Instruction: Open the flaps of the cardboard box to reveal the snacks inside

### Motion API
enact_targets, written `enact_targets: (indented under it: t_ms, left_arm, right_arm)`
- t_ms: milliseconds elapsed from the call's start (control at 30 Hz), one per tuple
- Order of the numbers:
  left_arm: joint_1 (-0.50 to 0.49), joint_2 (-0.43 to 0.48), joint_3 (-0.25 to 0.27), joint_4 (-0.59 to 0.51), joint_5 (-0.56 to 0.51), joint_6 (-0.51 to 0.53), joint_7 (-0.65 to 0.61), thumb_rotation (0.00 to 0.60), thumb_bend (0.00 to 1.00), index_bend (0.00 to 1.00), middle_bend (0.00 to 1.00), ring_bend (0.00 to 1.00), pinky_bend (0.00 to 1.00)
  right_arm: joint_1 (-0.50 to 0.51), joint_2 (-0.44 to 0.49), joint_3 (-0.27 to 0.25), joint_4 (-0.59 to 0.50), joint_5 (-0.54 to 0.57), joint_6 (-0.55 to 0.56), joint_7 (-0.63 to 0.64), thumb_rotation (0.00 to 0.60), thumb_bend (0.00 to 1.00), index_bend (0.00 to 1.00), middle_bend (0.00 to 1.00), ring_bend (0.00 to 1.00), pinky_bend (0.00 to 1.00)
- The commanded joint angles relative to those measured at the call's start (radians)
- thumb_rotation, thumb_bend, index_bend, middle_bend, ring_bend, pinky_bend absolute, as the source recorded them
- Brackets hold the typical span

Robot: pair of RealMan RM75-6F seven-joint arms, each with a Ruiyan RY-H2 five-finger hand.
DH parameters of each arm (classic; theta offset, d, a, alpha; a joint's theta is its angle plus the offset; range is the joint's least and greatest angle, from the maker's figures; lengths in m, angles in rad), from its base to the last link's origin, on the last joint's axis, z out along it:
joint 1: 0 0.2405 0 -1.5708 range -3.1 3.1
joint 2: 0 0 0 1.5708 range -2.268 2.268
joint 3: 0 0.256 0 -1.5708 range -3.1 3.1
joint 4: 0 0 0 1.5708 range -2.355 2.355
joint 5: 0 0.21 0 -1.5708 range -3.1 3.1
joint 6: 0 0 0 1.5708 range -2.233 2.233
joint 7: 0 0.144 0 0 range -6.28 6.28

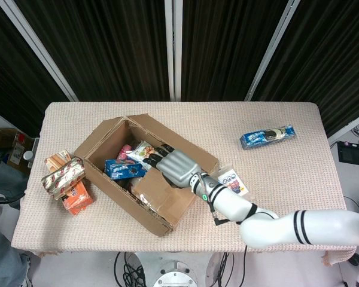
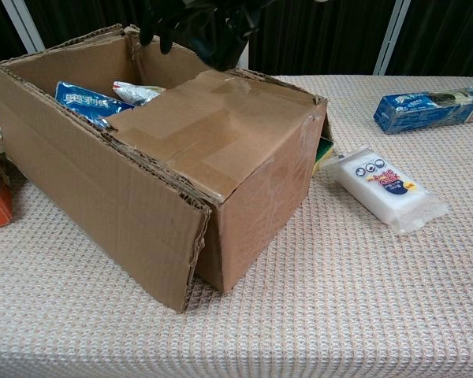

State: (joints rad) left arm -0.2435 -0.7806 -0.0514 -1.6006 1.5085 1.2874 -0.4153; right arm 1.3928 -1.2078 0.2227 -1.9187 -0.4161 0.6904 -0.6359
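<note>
Step in hand: the last closed flap (image 1: pixel 167 188). My right hand (image 1: pixel 175 165) hovers over the box (image 1: pixel 102 173), above the flap's inner edge; fingers (image 1: pixel 157 155) spread, holding nothing. Can't tell if they touch the cardboard. Left hand mostly out of view.

Next move, my guess: hook fingertips under the flap's free edge and swing it out toward the near-right end.

Box sits left of centre on the counter (image 1: pixel 275 191), angled. Brown corrugated, taped flap covers about half; snacks (image 1: pixel 127 168) show in the open half.

cardboard box (image 2: pixel 142 169) on woven tablecloth (image 2: pixel 363 299), one flap (image 2: pixel 197 134) closed, dark right hand (image 2: pixel 197 24) above, blue snack bag (image 2: pixel 87 101) inside, white packet (image 2: pixel 386 189) beside
</note>
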Motion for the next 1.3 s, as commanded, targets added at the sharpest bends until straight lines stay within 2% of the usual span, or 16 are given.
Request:
enact_targets:
  t_ms: [33,333,567,800,1000,1300]
  left_arm:
    - [-0.001,-0.002,0.0,0.004,0.005,0.003,-0.004,0.484,0.0,0.09,0.11,0.05,0.16]
    - [-0.004,-0.004,0.011,0.005,0.034,0.005,-0.002,0.469,0.0,0.08,0.11,0.05,0.16]
    - [-0.012,-0.005,0.013,0.007,0.039,-0.005,-0.013,0.449,0.0,0.08,0.11,0.05,0.16]
    - [-0.012,-0.009,0.014,0.01,0.035,-0.004,-0.016,0.442,0.0,0.08,0.11,0.05,0.16]
    - [-0.018,0.0,0.013,0.001,0.033,-0.01,-0.016,0.441,0.0,0.08,0.11,0.05,0.16]
    - [-0.036,0.007,0.006,-0.024,0.035,-0.026,-0.005,0.438,0.0,0.08,0.11,0.05,0.16]
  right_arm:
    - [0.152,-0.079,-0.076,0.064,0.169,0.036,-0.08,0.6,0.78,0.12,0.13,0.0,0.0]
    - [0.224,-0.114,-0.115,0.103,0.239,0.042,-0.075,0.6,0.8,0.19,0.18,0.0,0.0]
    - [0.225,-0.096,-0.126,0.074,0.209,0.067,-0.05,0.6,0.9,0.32,0.3,0.0,0.0]
    - [0.231,-0.075,-0.134,0.056,0.205,0.08,-0.03,0.6,0.93,0.37,0.35,0.0,0.0]
    - [0.198,-0.009,-0.098,0.005,0.154,0.095,0.034,0.6,0.93,0.42,0.38,0.0,0.0]
    - [0.138,0.205,-0.053,-0.157,0.086,0.047,0.128,0.6,0.93,0.44,0.42,0.0,0.0]
